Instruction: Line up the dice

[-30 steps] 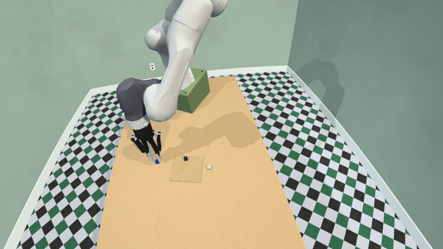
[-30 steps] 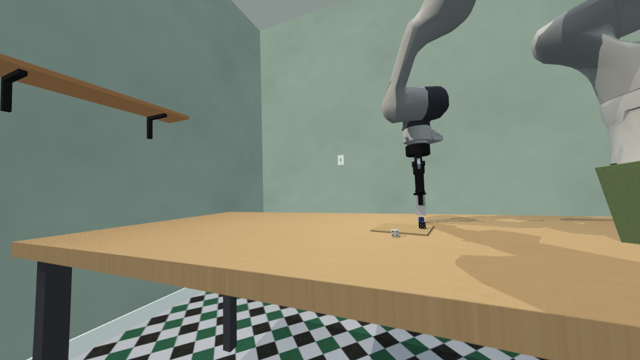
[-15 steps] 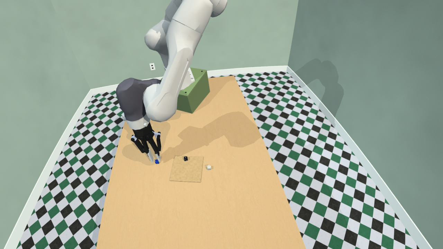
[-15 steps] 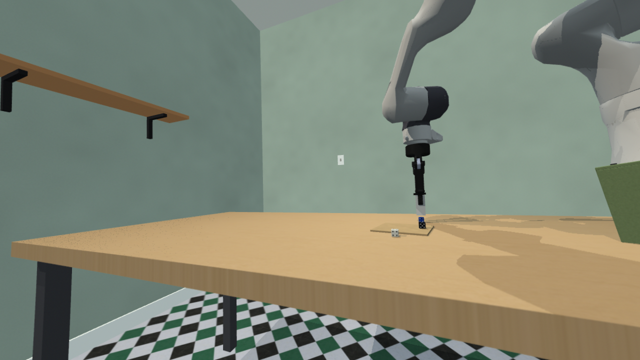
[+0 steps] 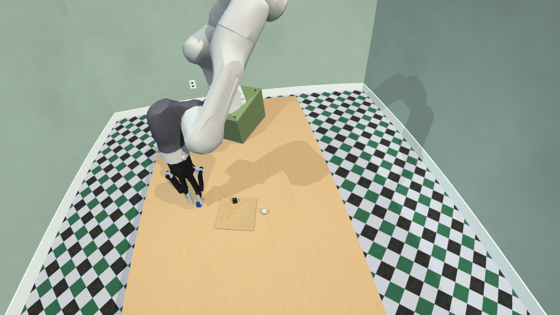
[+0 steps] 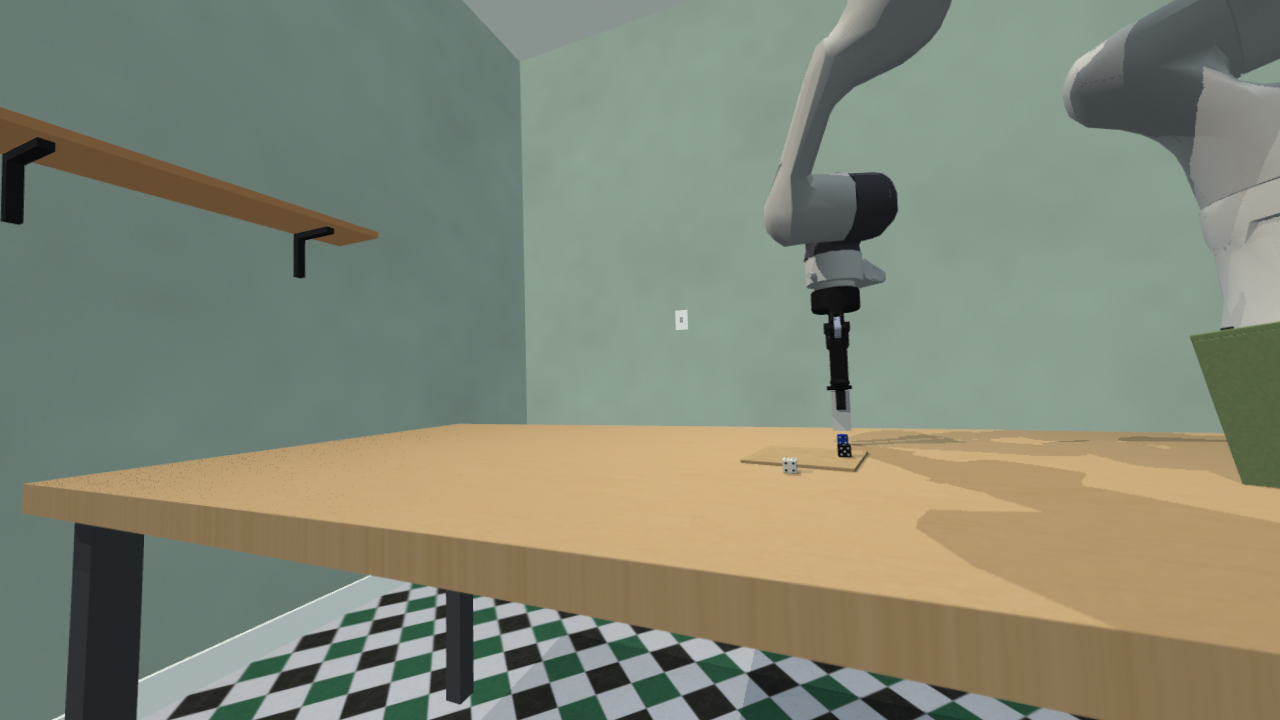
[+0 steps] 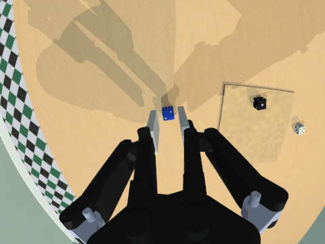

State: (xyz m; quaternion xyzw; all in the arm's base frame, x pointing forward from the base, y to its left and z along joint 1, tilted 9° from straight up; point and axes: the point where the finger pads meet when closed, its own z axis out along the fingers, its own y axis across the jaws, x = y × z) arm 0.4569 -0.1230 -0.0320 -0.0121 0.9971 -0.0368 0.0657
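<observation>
A small blue die (image 5: 198, 204) lies on the bare table, left of the tan mat (image 5: 236, 213). My gripper (image 5: 195, 200) points straight down over it. In the wrist view the blue die (image 7: 168, 113) sits between the two fingertips with a gap on each side, so the fingers stand narrow but open around it. A black die (image 5: 234, 200) lies on the mat near its edge closest to the robot's base. A white die (image 5: 264, 211) lies on the table just off the mat's right edge. The black die (image 7: 259, 103) and white die (image 7: 299, 129) also show in the wrist view.
The green base block (image 5: 242, 113) stands at the far end of the table. The table's left edge runs close beside the gripper. A wall shelf (image 6: 179, 179) hangs well above the table.
</observation>
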